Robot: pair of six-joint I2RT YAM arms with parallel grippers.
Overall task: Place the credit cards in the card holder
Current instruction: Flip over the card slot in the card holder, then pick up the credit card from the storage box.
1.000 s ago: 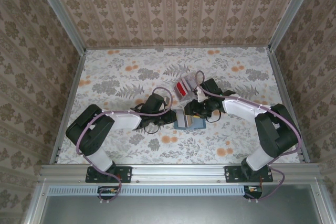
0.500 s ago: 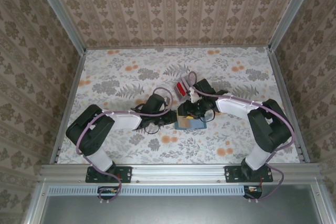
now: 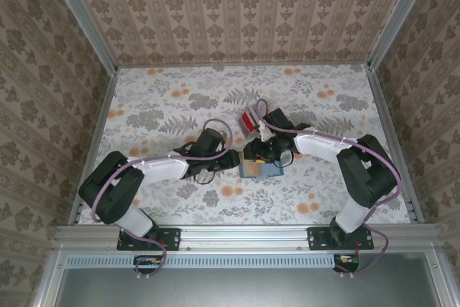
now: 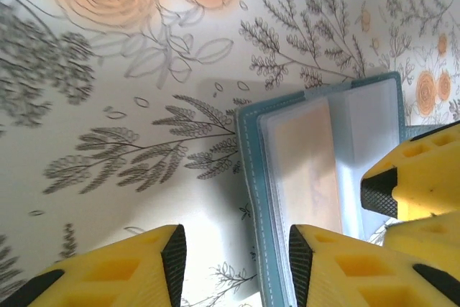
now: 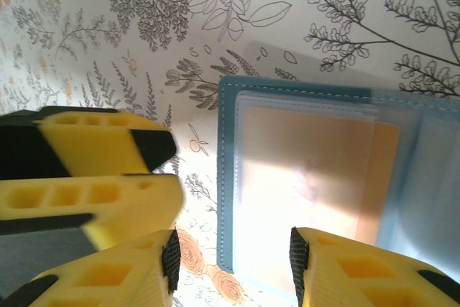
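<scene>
In the middle of the table (image 3: 158, 106), the card holder (image 3: 260, 170) lies open with one card (image 5: 309, 170) seemingly inside, more credit cards (image 3: 250, 120) just beyond, while the left gripper (image 4: 237, 257) and right gripper (image 5: 233, 260) stand half-open, empty.

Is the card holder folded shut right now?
No, the card holder lies spread open on the table, its pale inside facing up.
</scene>
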